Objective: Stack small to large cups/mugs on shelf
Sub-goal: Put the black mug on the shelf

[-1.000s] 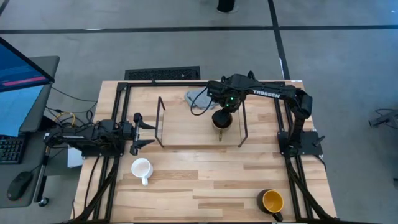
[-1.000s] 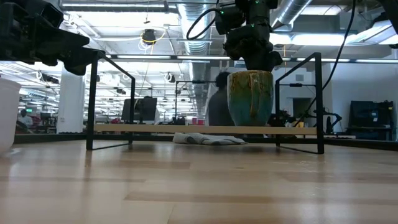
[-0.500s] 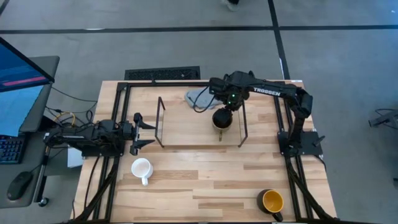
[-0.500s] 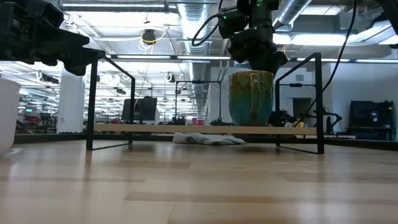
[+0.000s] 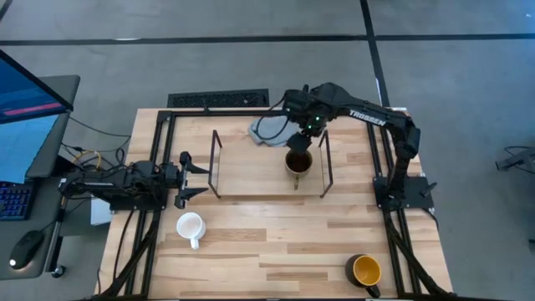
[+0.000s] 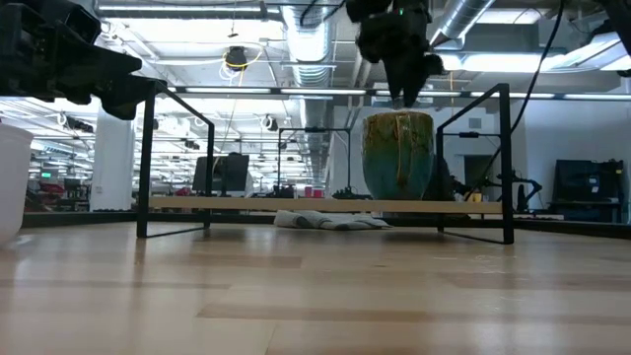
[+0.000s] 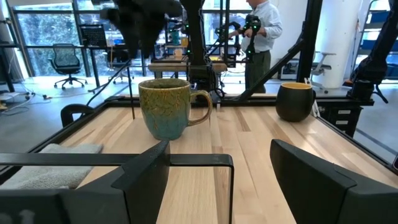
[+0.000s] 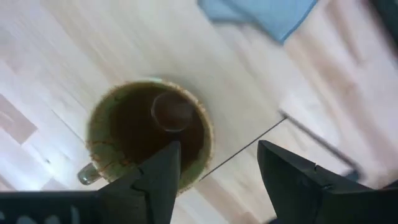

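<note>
The teal-green mug (image 5: 298, 161) stands upright on the shelf's wooden base (image 5: 259, 191), near its right wire end frame (image 5: 326, 163); it also shows in the low view (image 6: 397, 156). My right gripper (image 5: 303, 139) hangs above the mug, open and empty, and looks down into it (image 8: 149, 134). My left gripper (image 5: 196, 180) is open and empty, level, just left of the shelf. The small white mug (image 5: 191, 226) stands on the table near the left gripper. The dark mug with the yellow inside (image 5: 365, 271) stands at the near right.
A grey cloth (image 5: 267, 132) lies on the table behind the shelf, near my right arm. The black metal frame (image 5: 163, 150) edges the table. A person (image 7: 258, 37) stands in the room beyond the table's right side.
My right gripper has risen from the teal-green mug's rim and gone a little toward the table's far edge. The mug has stayed upright on the shelf.
</note>
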